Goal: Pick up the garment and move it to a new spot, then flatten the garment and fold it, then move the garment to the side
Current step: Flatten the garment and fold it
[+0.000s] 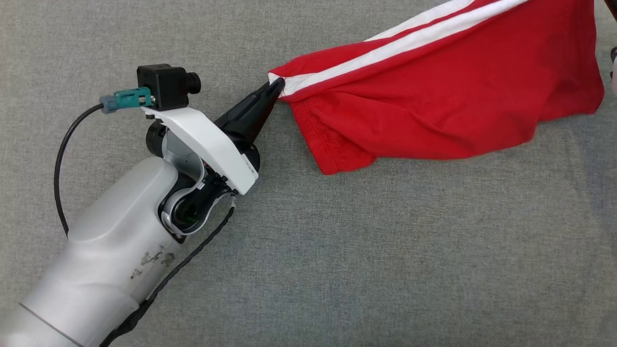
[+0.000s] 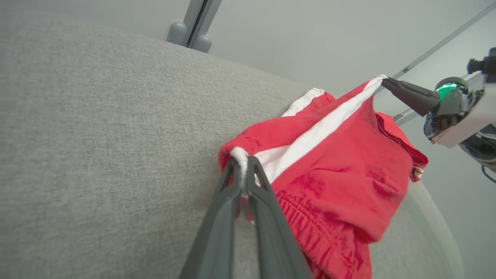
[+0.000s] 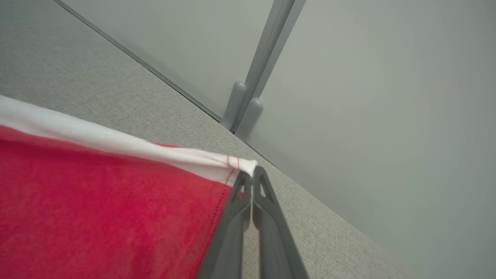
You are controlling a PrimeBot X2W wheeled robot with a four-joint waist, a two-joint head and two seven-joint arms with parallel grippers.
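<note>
One red garment [image 1: 434,96] hangs stretched over the grey fabric surface [image 1: 337,265] as I hold it at both ends: my left gripper [image 1: 278,86] clamped on one striped corner, my right gripper [image 3: 251,174] pinching the far corner (two white stripes [image 1: 409,43] run between).

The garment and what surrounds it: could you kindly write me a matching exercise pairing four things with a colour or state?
1 left gripper
2 garment
3 work surface
4 cable plug

A grey
B teal
C shut on a garment corner
D red with white stripes

Pairs: 1-C, 2-D, 3-A, 4-B
</note>
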